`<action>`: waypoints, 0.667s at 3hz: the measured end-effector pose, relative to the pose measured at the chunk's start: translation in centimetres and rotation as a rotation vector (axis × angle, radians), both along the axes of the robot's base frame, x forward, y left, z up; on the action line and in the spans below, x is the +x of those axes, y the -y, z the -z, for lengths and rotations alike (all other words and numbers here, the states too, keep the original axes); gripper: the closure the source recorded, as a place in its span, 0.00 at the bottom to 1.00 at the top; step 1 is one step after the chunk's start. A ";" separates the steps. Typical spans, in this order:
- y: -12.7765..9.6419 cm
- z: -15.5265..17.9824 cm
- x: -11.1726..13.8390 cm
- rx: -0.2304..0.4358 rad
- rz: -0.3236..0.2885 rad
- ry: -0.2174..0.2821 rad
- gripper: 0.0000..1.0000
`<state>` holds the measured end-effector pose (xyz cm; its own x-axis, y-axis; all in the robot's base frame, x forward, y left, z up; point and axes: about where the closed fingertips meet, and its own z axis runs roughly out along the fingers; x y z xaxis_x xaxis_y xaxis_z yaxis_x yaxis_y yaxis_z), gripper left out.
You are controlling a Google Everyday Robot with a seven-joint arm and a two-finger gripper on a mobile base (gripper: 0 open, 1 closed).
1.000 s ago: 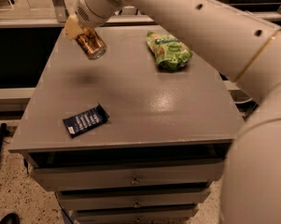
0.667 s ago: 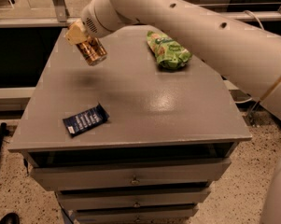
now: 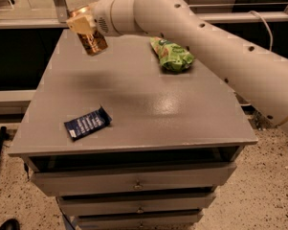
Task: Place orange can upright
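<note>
The orange can [image 3: 93, 41] is a small orange-gold metallic can held in the air above the far left part of the grey table [image 3: 148, 104]. It hangs tilted, its lower end pointing down and to the right. My gripper [image 3: 83, 25] is shut on the orange can at its upper end, at the end of the white arm that reaches in from the right. The can casts a shadow on the tabletop below it.
A green snack bag [image 3: 172, 55] lies at the far right of the table. A flat dark blue wrapper [image 3: 87, 123] lies near the front left edge. Drawers [image 3: 134, 181] sit under the tabletop. A rail runs behind the table.
The arm now stretches more level across the view. The can stays in the gripper above the far left of the table, still tilted.
</note>
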<state>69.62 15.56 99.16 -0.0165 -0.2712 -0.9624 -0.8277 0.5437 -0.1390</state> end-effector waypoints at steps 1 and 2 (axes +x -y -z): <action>-0.2 -0.1 -0.1 -0.001 -0.003 0.002 1.00; -0.7 -0.7 -0.3 0.037 -0.021 0.060 1.00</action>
